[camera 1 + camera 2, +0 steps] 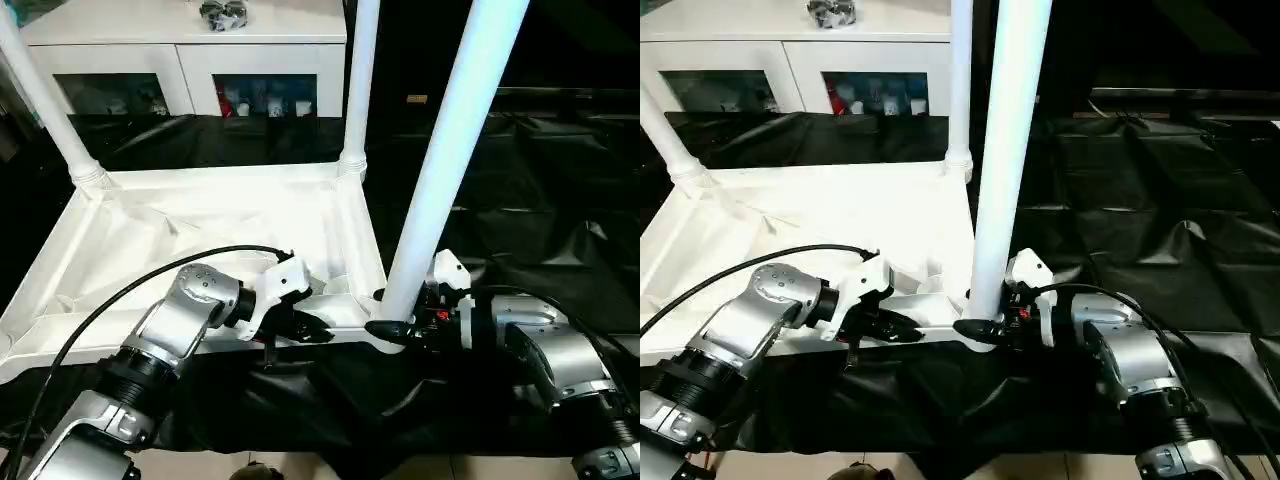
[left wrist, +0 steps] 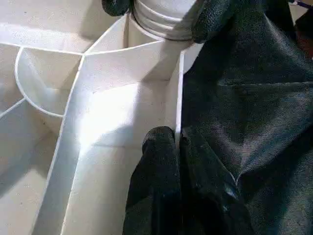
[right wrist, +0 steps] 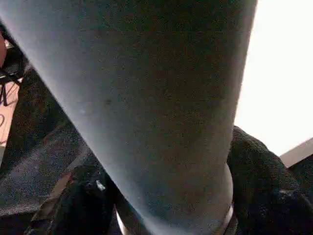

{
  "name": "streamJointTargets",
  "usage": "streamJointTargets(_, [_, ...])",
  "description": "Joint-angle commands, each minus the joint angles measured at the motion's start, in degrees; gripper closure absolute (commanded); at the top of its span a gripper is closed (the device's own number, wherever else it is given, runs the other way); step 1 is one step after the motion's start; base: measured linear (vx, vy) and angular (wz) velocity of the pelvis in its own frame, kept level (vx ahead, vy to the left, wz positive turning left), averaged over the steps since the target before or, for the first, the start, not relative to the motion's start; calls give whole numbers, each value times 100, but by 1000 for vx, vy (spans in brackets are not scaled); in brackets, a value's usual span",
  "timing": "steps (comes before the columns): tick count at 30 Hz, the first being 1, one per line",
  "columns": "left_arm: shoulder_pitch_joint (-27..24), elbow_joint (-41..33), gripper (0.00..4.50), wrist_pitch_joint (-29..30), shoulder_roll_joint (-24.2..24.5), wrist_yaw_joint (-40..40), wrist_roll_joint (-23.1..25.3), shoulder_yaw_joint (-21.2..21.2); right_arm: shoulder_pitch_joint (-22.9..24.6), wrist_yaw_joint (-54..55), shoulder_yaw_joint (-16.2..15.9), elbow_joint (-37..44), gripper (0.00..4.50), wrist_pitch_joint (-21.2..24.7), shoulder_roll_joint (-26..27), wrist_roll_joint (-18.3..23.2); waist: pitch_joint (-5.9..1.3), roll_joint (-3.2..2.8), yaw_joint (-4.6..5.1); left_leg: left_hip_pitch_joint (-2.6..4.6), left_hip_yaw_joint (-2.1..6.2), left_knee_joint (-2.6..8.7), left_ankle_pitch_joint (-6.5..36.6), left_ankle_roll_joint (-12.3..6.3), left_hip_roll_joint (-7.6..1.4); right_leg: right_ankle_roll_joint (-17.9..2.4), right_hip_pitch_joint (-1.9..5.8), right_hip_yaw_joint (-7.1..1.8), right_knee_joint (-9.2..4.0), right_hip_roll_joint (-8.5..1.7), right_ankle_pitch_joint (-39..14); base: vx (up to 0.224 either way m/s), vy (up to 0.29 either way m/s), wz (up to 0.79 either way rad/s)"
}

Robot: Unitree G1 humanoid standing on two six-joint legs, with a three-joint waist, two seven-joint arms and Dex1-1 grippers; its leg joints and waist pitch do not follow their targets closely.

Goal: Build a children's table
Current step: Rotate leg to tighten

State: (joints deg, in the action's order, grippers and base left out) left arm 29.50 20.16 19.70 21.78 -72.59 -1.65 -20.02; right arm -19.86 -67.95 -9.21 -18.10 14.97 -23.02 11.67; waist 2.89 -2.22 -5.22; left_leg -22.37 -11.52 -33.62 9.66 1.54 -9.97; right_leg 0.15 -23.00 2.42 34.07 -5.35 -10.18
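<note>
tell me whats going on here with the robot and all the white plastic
The robot is putting together a children's table. The tabletop lies underside up on a black sheet, with three legs standing in corner sockets. The right hand is around the base of the near leg, at its socket. The left hand is shut on the tabletop's near edge wall, apparently steadying it. A white cabinet stands behind.

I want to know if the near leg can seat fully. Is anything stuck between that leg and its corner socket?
Nothing visible blocks it. The near leg already stands in the corner socket of the tabletop, with the right gripper around its base.
</note>
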Motion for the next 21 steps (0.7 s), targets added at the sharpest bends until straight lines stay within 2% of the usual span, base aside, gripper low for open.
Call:
streamJointTargets(1, [220, -9, 450, 41, -225, 610, -109, 249, 132, -201, -449, 59, 183, 82, 342, 112, -367, 36, 10, 152, 146, 423, 1463, -193, -322, -1308, 194, -186, -386, -311, -1411, 0, 0, 0])
streamJointTargets(3, [242, 21, 450, 79, -274, 731, -85, 292, 112, -35, -403, 2, 183, 72, 423, 79, -355, 58, 18, 159, 143, 429, 1576, -156, -316, -1289, 189, -184, -411, -307, -1556, 0, 0, 0])
streamJointTargets(4, [271, 57, 450, 140, -342, 896, -56, 338, 58, 287, -314, -139, 183, 27, 558, 6, -345, 42, 34, 162, 144, 437, 1676, -102, -313, -1265, 176, -189, -428, -312, -1702, 0, 0, 0])
streamJointTargets(5, [311, 110, 450, 250, -475, 1188, -5, 406, -94, 1089, -103, -517, 183, -45, 855, -169, -336, 15, 57, 169, 161, 453, 1793, 2, -315, -1238, 159, -189, -436, -326, -1885, 0, 0, 0])
streamJointTargets(6, [311, 110, 450, 250, -475, 1188, -5, 406, -94, 1089, -103, -517, 183, -45, 855, -169, -327, 23, 82, 169, 168, 460, 1881, 60, -303, -1213, 151, -180, -452, -322, -2021, 0, 0, 0])
streamJointTargets(7, [338, 142, 450, 338, -597, 1422, 27, 455, -224, 1669, 66, -830, 183, -39, 1057, -256, -326, 45, 111, 166, 203, 475, 2017, 152, -292, -1107, 180, -159, -459, -335, -2320, 0, 0, 0])
streamJointTargets(8, [354, 156, 450, 418, -712, 1620, 49, 491, -338, 2169, 203, -1108, 183, -70, 1235, -323, -313, 20, 147, 170, 205, 487, 2079, 207, -293, -1079, 158, -166, -471, -331, -2401, 0, 0, 0])
streamJointTargets(9, [368, 167, 450, 495, -826, 1806, 66, 524, -430, 2572, 313, -1328, 183, -112, 1381, -368, -311, 36, 204, 167, 235, 494, 2238, 274, -280, -1005, 173, -143, -494, -333, -2575, 0, 0, 0])
streamJointTargets(11, [388, 178, 450, 634, -1054, 2132, 100, 551, -599, 3332, 493, -1695, 183, -126, 1698, -436, -317, 43, 268, 183, 228, 486, 2296, 271, -277, -958, 137, -158, -514, -327, -2584, 0, 0, 0])
streamJointTargets(12, [390, 174, 450, 667, -1119, 2199, 108, 544, -647, 3543, 534, -1799, 183, -124, 1797, -450, -319, 68, 286, 185, 221, 482, 2306, 252, -271, -965, 131, -159, -523, -321, -2577, 0, 0, 0])
streamJointTargets(14, [408, 179, 450, 699, -1217, 2278, 122, 527, -727, 3813, 570, -1958, 183, -158, 1940, -483, -319, 67, 297, 187, 211, 471, 2287, 181, -265, -952, 123, -164, -547, -321, -2563, 0, 0, 0])
streamJointTargets(17, [471, 193, 450, 737, -1455, 2419, 124, 494, -906, 4037, 587, -2309, 183, -488, 2301, -569, -329, 58, 305, 172, 205, 465, 2208, 118, -259, -960, 132, -163, -542, -324, -2470, 0, 0, 0])
streamJointTargets(18, [472, 189, 450, 714, -1448, 2410, 132, 482, -921, 3985, 609, -2311, 113, -487, 2338, -533, -326, 58, 306, 169, 202, 468, 2198, 102, -262, -963, 130, -167, -545, -320, -2438, 0, 0, 0])
streamJointTargets(19, [465, 171, 450, 692, -1430, 2402, 129, 465, -953, 3940, 648, -2332, 113, -471, 2382, -473, -324, 33, 304, 163, 204, 480, 2195, 85, -264, -968, 138, -165, -532, -304, -2349, 0, 0, 0])
streamJointTargets(21, [435, 123, 450, 655, -1366, 2318, 112, 435, -962, 3834, 633, -2289, 104, -462, 2370, -444, -331, 31, 310, 156, 208, 490, 2195, 81, -271, -1011, 149, -162, -510, -293, -2184, 0, 0, 0])
